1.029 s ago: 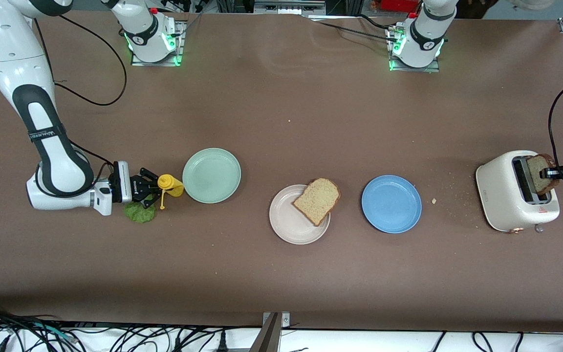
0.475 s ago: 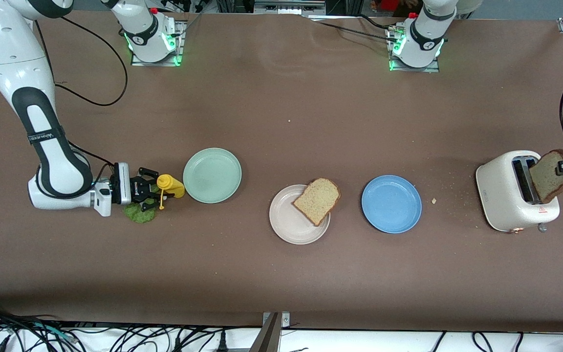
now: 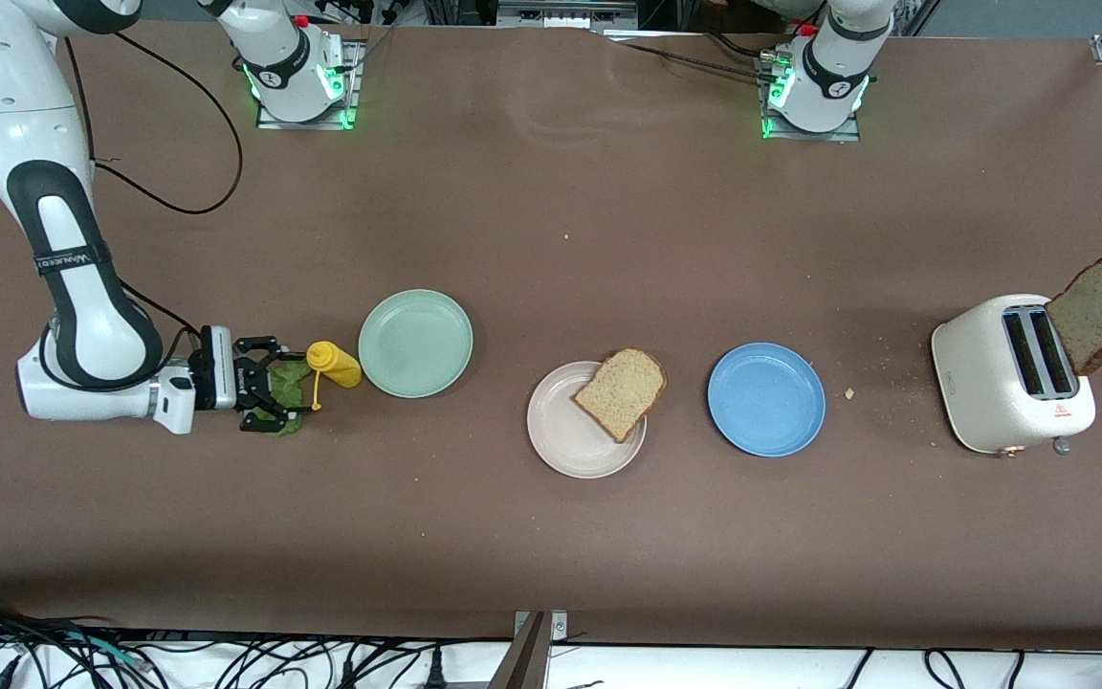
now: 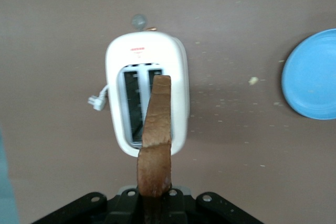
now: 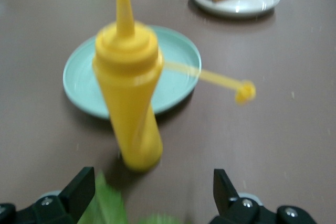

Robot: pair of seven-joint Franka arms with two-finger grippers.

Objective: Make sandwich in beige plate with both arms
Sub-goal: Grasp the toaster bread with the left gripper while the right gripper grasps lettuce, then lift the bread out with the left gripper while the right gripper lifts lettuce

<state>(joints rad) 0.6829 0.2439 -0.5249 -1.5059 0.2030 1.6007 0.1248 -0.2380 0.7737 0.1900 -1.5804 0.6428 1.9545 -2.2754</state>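
Two grainy bread slices (image 3: pixel 621 391), crinkly lettuce (image 3: pixel 285 381).

This is a robotics lab arranged as a mock kitchen. Two white arm bases (image 3: pixel 297 72) (image 3: pixel 817 81), lit with green lamps, are bolted on metal plates along the top of the frame to a bench (image 3: pixel 551 536) covered in brown sheet. Loose black cables (image 3: pixel 226 660) tangle along the bottom edge. A white toaster (image 3: pixel 996 383) and coloured plates (image 3: pixel 766 421) serve as props.
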